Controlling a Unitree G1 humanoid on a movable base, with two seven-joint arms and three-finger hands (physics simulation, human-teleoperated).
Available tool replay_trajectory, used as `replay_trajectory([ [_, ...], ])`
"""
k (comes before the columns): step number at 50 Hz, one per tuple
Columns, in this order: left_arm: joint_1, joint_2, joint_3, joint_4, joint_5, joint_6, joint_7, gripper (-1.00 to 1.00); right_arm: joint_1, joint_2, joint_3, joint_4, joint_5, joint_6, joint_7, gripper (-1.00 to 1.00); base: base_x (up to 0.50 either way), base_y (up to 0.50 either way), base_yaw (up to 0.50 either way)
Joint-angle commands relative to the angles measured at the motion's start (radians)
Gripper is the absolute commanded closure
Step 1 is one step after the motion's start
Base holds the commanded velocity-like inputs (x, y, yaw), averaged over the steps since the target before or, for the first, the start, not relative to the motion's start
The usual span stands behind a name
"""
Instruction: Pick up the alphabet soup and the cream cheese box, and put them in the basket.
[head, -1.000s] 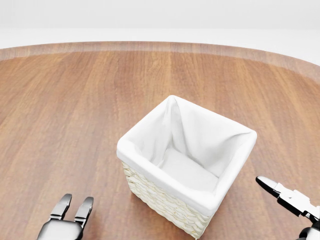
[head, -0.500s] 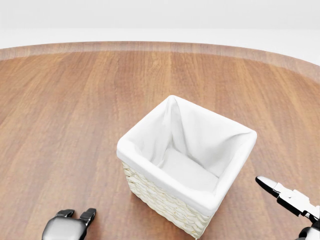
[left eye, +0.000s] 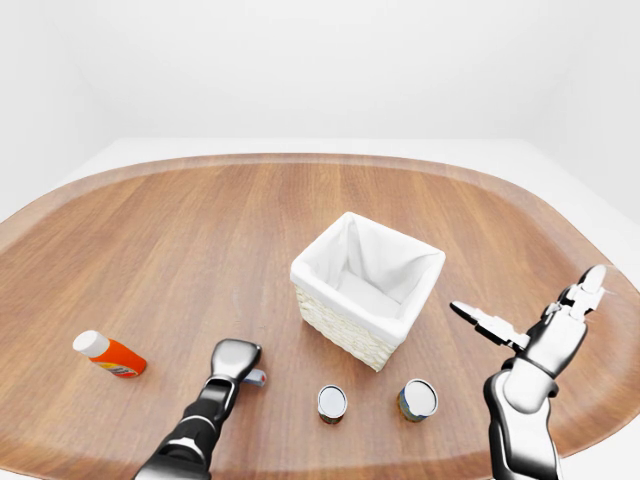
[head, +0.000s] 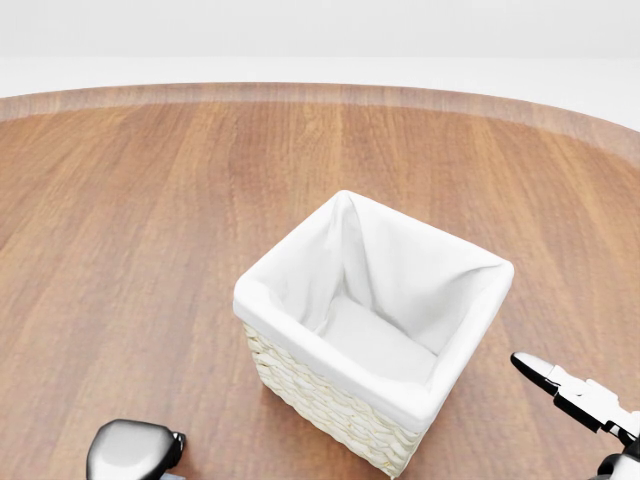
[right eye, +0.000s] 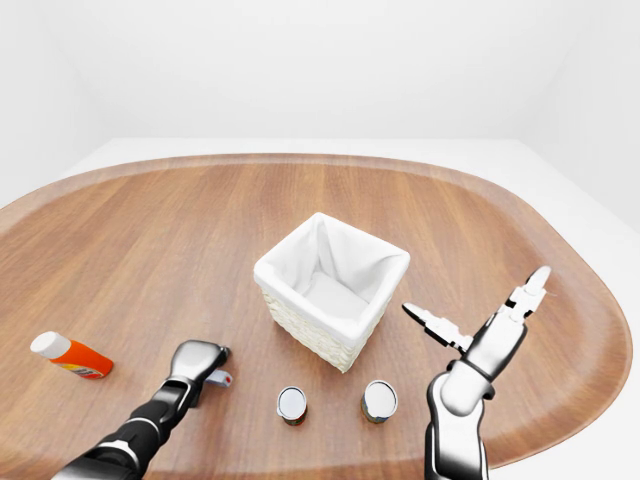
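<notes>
1. Left-eye view. Basket (left eye: 366, 290): white-lined wicker, middle of the tabletop (left eye: 200, 230), nothing in it. Two cans stand near the tabletop's near edge below the basket: left can (left eye: 332, 403) and right can (left eye: 417, 399); I cannot read labels, so which is the alphabet soup is undecided. An orange bottle (left eye: 110, 354) lies toward the left edge. Left hand (left eye: 234, 360): curled down onto the wood, fingers folded over a small flat item (left eye: 256, 378) of which only a sliver shows; I judge it may be the cream cheese box, but cannot confirm. Right hand (left eye: 545, 325): fingers spread wide, raised, touching nothing.

2. Head view. Basket fills the centre. Left hand shows as a rounded knuckle at the bottom edge, fingers tucked under. One right-hand finger enters at lower right, clear of the basket rim.

3. Right-eye view. The item under the left hand shows a red and pale end.

4. Step in hand, by my judgement: first pick, left hand closing. Next move calls for a firm pinch, a lift, then carrying across to the basket.
</notes>
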Motion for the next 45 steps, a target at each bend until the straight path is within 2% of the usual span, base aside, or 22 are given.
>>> replay_trajectory([
  [1, 0.115, 0.020, -0.004, 0.021, 0.005, 0.000, 0.000, 1.00, 0.000, 0.000, -0.001, 0.001, 0.001, -0.001, 0.000, -1.00, 0.00, 0.00, 0.00],
  [22, 0.160, 0.053, 0.026, -0.130, -0.023, 0.000, 0.000, 1.00, 0.002, 0.002, 0.001, -0.013, -0.001, 0.009, 0.000, -1.00, 0.00, 0.00, 0.00],
  [30, 0.217, 0.064, 0.060, -0.280, -0.044, 0.000, 0.000, 1.00, -0.001, 0.000, 0.000, -0.001, 0.000, 0.003, 0.000, -1.00, 0.00, 0.00, 0.00],
  [32, 0.267, 0.069, 0.078, -0.396, -0.058, 0.000, 0.000, 1.00, -0.001, 0.000, 0.000, -0.001, 0.000, 0.004, 0.000, -1.00, 0.00, 0.00, 0.00],
  [37, 0.278, 0.065, 0.093, -0.426, -0.046, 0.000, 0.000, 1.00, -0.003, -0.002, 0.000, 0.007, 0.002, 0.000, 0.000, -1.00, 0.00, 0.00, 0.00],
  [45, 0.327, 0.061, 0.121, -0.566, -0.048, 0.000, 0.000, 1.00, -0.005, -0.003, 0.000, 0.011, 0.001, 0.001, 0.000, -1.00, 0.00, 0.00, 0.00],
])
